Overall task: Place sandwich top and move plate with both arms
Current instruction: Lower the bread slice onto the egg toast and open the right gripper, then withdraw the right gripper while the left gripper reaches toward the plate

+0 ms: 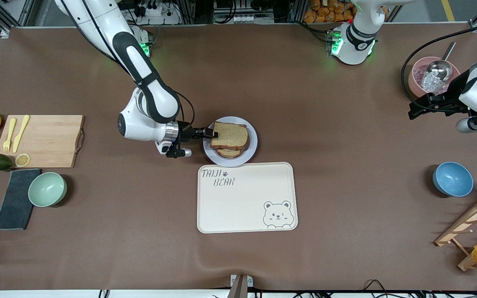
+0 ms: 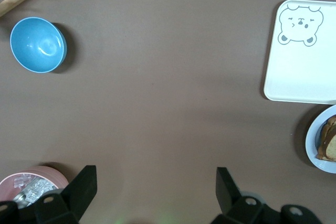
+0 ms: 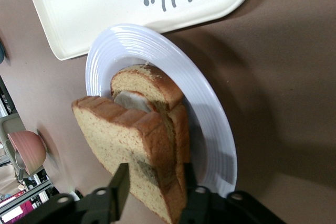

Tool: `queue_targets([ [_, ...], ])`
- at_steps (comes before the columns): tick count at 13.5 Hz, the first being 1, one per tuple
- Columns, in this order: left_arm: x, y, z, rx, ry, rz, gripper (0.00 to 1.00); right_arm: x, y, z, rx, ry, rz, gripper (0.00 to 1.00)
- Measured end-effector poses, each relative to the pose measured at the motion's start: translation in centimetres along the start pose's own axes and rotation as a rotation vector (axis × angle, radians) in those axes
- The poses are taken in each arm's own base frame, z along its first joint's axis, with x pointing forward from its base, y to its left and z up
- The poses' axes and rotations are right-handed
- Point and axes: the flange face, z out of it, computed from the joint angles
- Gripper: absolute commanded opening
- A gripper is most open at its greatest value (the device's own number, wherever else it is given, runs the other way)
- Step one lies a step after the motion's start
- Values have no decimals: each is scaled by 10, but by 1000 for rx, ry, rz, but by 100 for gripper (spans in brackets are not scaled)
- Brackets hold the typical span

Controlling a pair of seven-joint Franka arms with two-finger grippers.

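The sandwich top [image 1: 230, 134] is a brown bread slice lying on a lower slice [image 1: 228, 153] on the pale round plate [image 1: 251, 147], which sits just farther from the front camera than the cream tray. My right gripper [image 1: 213, 133] is at the slice's edge toward the right arm's end. In the right wrist view the sandwich top [image 3: 123, 135] sits between its fingers [image 3: 122, 182], which stand a little apart from it, so the gripper [image 3: 156, 187] is open. Something white [image 3: 128, 100] shows under the slice, on the plate [image 3: 210, 129]. My left gripper [image 1: 413, 111] waits open and empty over bare table [image 2: 157, 182].
The bear tray [image 1: 246, 198] touches the plate's near rim. A pink bowl [image 1: 429, 76] with scoop is by the left gripper. A blue bowl [image 1: 452, 179] and wooden rack [image 1: 474, 223] lie at the left arm's end. A cutting board [image 1: 44, 140] and green bowl [image 1: 47, 189] lie at the right arm's end.
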Motion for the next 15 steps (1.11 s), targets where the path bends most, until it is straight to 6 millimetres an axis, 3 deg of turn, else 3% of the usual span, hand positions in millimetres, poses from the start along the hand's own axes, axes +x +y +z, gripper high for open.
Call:
queue_targets([
  [11,0,2,-1,-1,7,3,100,14,-15,-17,34,18,53,60],
  [13,0,2,-1,-1,8,3,100,21,-19,-26,55,8,64,67],
  [15,0,3,-1,-11,6,3,100,33,-18,-44,50,2,78,66],
])
